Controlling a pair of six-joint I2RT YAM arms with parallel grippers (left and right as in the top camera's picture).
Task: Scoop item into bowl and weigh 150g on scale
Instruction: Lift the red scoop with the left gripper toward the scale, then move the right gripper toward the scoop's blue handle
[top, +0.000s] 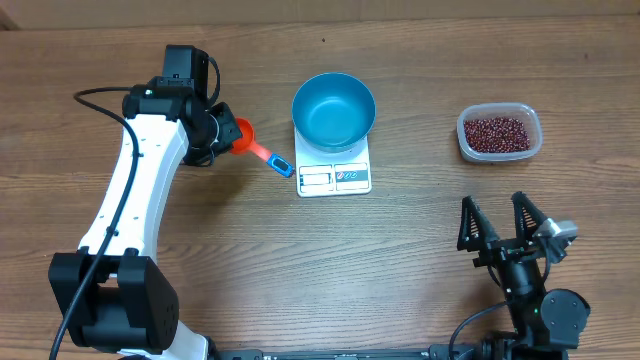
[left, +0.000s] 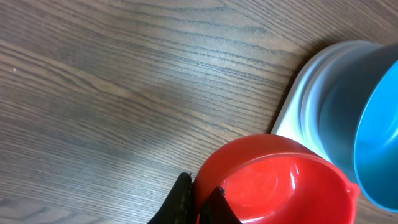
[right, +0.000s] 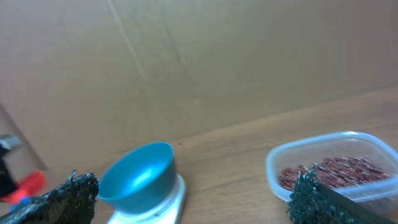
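Observation:
The blue bowl (top: 334, 110) (left: 373, 143) (right: 138, 177) stands on the white scale (top: 335, 176) (left: 297, 111) (right: 168, 205), and its inside looks bare. The item, dark red beans (top: 496, 131) (right: 333, 171), lies in a clear plastic tub (top: 500, 152) at the right. My left gripper (top: 222, 135) (left: 200, 200) is shut on the rim of a red scoop (top: 241, 135) (left: 280, 180) just left of the scale; the scoop's blue handle end (top: 282, 165) points toward the scale. The scoop cup shows no beans. My right gripper (top: 497, 222) (right: 194, 186) stands open near the front right, nothing between its fingers.
A brown cardboard wall (right: 205, 62) closes off the far side of the wooden table (top: 400, 260). The left arm's white links (top: 135, 190) stretch along the left side. The tub (right: 336, 152) sits just beyond my right gripper.

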